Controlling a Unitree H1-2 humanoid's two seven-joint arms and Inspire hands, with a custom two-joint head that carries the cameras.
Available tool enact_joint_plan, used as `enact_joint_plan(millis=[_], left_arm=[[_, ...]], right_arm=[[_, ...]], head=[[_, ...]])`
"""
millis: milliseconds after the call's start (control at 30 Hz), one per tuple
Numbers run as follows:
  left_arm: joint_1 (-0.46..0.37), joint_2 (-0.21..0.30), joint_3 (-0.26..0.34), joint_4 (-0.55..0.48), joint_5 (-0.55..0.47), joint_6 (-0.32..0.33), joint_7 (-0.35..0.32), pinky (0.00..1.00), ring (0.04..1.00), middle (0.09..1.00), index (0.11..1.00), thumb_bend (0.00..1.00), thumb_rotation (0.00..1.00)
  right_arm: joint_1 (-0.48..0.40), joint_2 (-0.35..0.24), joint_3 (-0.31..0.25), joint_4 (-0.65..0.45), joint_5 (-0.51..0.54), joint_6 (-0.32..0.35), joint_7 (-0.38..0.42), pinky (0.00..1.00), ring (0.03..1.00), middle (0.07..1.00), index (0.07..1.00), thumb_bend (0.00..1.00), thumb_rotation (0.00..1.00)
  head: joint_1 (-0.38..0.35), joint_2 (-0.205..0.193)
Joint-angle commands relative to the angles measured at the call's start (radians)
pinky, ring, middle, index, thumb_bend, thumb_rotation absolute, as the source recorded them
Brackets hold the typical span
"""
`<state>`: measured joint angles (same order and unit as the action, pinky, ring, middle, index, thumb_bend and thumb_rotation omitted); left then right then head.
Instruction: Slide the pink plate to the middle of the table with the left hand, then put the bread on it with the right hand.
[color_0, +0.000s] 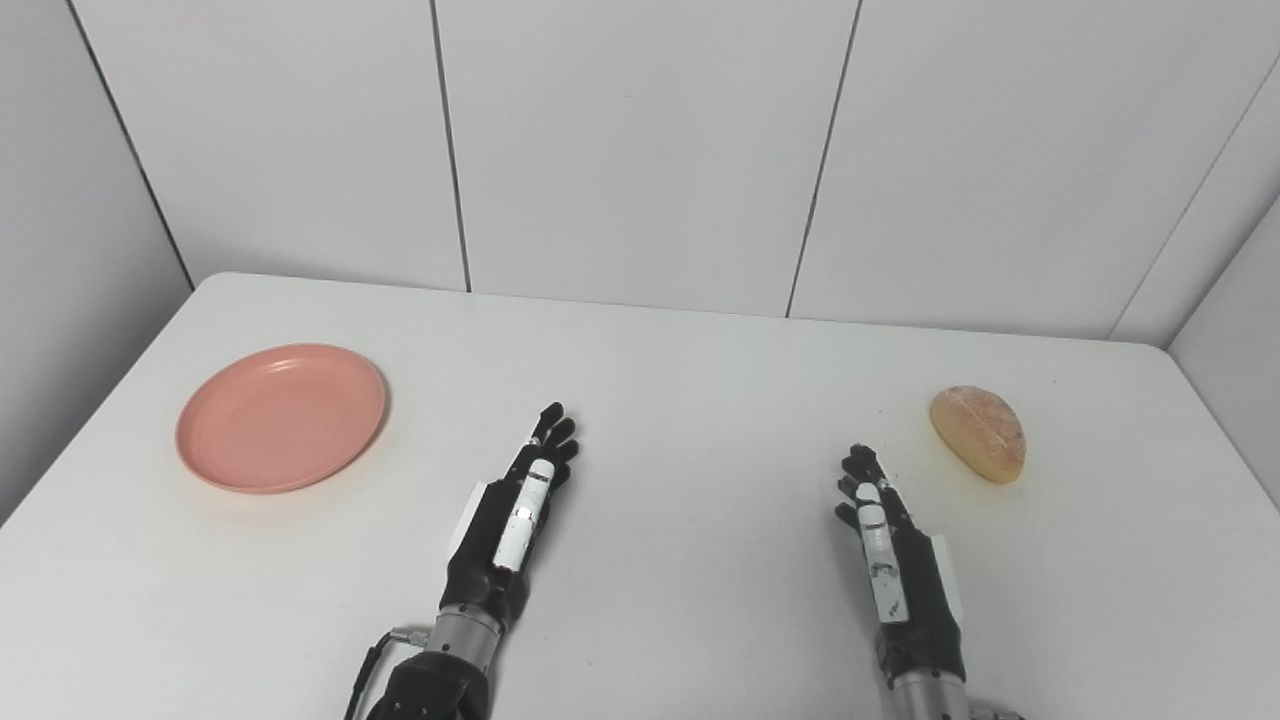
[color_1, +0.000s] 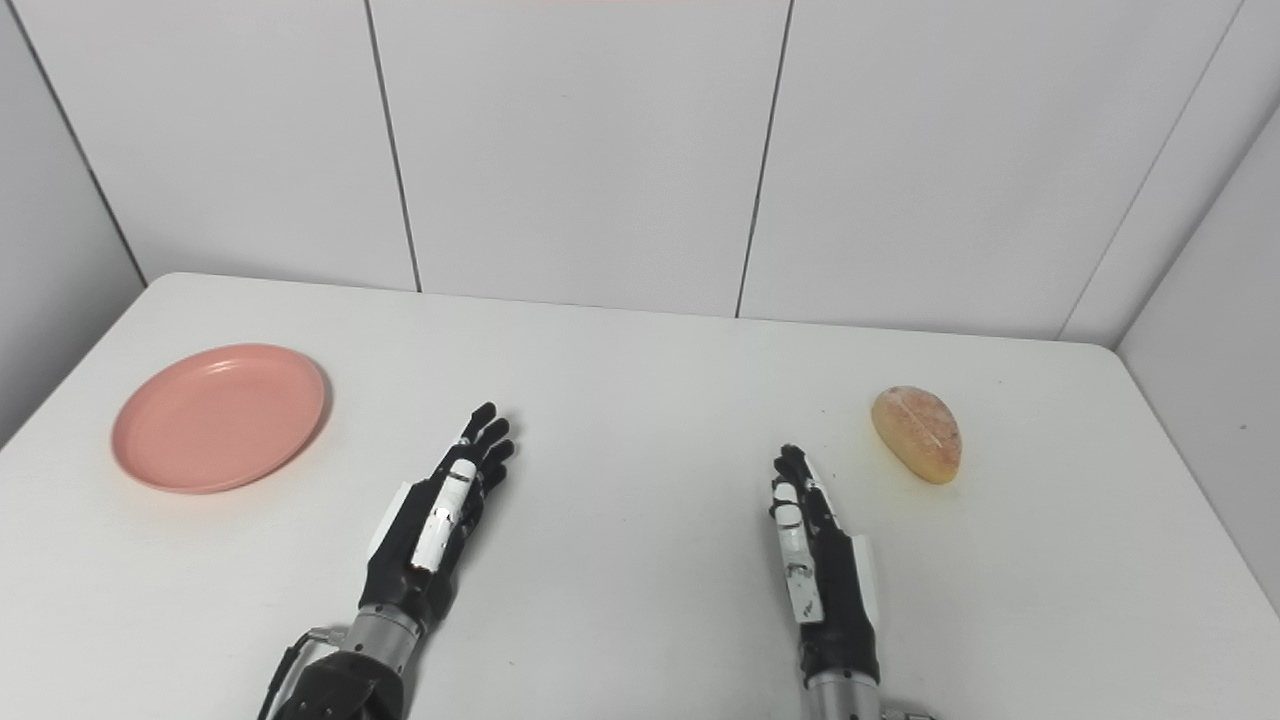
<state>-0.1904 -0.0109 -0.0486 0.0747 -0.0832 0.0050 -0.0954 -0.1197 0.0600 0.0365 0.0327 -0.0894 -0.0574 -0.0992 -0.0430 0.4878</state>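
A round pink plate (color_0: 281, 417) lies empty at the left side of the white table (color_0: 680, 400). An oval loaf of bread (color_0: 978, 434) rests on the table at the right. My left hand (color_0: 518, 520) hovers over the table near its front middle, to the right of the plate and well apart from it, fingers stretched out and holding nothing. My right hand (color_0: 885, 545) is also open with fingers straight, a little to the left of and nearer than the bread, not touching it.
White wall panels stand close behind the table's far edge and along both sides. Bare white tabletop stretches between the two hands and between the plate and the bread.
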Motion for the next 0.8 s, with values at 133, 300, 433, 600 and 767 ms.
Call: enact_joint_plan(millis=[133, 300, 433, 600, 767], left_arm=[[0.024, -0.006, -0.007, 0.019, 0.014, -0.005, 0.002, 0.97, 0.956, 0.962, 0.95, 0.31, 0.94], [0.023, -0.007, -0.006, 0.019, 0.016, -0.007, 0.001, 0.97, 0.958, 0.964, 0.952, 0.31, 0.95], [0.024, -0.007, -0.006, 0.016, 0.019, -0.002, 0.003, 0.97, 0.956, 0.963, 0.952, 0.31, 0.95], [0.023, -0.006, -0.005, 0.019, 0.018, -0.006, -0.002, 0.97, 0.957, 0.964, 0.953, 0.31, 0.95], [0.023, -0.007, -0.003, 0.02, 0.015, -0.004, -0.001, 0.97, 0.957, 0.964, 0.953, 0.31, 0.94]], right_arm=[[0.004, -0.002, -0.004, 0.007, 0.002, -0.03, 0.001, 0.87, 0.901, 0.904, 0.899, 0.22, 1.0], [0.0, -0.006, -0.003, 0.014, 0.005, -0.041, 0.006, 0.88, 0.907, 0.909, 0.903, 0.22, 1.0], [-0.002, -0.006, -0.003, 0.013, 0.005, -0.039, 0.005, 0.88, 0.905, 0.906, 0.9, 0.22, 1.0], [-0.002, -0.009, 0.001, 0.012, -0.01, -0.038, 0.001, 0.87, 0.903, 0.905, 0.9, 0.22, 1.0], [-0.001, -0.006, -0.002, 0.019, 0.002, -0.041, 0.006, 0.88, 0.908, 0.91, 0.904, 0.23, 1.0]], head=[[0.0, 0.003], [0.001, 0.003], [0.001, 0.004], [0.001, 0.005], [0.002, 0.006]])
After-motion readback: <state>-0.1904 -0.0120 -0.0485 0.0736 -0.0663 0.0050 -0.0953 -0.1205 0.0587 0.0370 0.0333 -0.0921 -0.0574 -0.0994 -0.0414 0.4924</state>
